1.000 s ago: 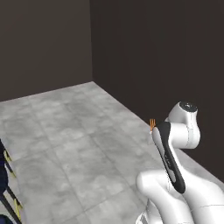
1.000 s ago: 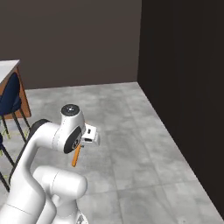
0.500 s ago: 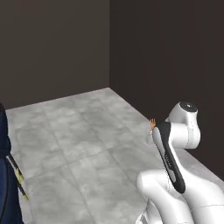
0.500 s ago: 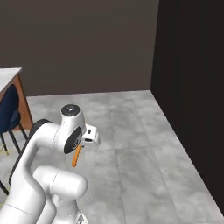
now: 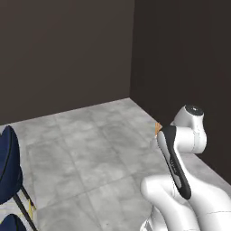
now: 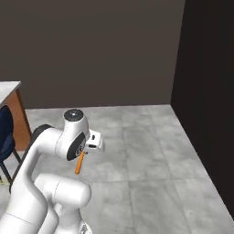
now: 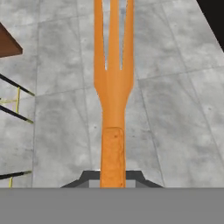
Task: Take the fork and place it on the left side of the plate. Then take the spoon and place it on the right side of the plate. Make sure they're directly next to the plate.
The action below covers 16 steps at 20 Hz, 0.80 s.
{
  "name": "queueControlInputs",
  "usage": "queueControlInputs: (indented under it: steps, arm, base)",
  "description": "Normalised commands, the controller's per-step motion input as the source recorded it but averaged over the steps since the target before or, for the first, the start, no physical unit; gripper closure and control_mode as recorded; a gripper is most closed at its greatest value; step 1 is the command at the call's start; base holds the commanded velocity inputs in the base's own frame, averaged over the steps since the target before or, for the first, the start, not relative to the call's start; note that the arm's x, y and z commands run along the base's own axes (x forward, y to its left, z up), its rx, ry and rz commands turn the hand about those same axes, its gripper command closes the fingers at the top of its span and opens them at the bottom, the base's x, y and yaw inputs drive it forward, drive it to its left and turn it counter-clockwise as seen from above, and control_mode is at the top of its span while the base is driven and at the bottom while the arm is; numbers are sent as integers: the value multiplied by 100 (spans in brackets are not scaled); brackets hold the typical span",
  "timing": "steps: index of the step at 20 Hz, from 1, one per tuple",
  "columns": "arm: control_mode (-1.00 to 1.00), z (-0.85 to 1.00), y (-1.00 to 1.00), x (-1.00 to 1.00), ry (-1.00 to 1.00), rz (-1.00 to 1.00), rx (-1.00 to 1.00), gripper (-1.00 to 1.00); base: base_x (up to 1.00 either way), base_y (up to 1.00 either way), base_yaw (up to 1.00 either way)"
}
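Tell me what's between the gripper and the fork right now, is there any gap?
No gap. In the hand view the gripper is shut on the fork at its handle; the tines point away over the grey floor. The right base view shows the fork hanging from the hand.

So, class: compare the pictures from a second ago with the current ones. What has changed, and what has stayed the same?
The whole view has swung, so the base has turned: in the left base view the wall corner slid rightward and a blue chair came in at the left. That is camera motion, not things moving. The gripper stays shut on the orange fork, and the arm keeps the same folded pose.
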Motion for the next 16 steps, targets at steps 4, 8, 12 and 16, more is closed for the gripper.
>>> queueControlInputs:
  steps: [4,8,12,16]
  arm:
    - [100,0,0,0,0,0,0,100]
    - [100,0,0,0,0,0,0,100]
    - [100,0,0,0,0,0,0,100]
    - [100,0,0,0,0,0,0,100]
  base:
    - [100,23,13]
    - [100,25,14]
    - [100,26,16]
    - [100,23,17]
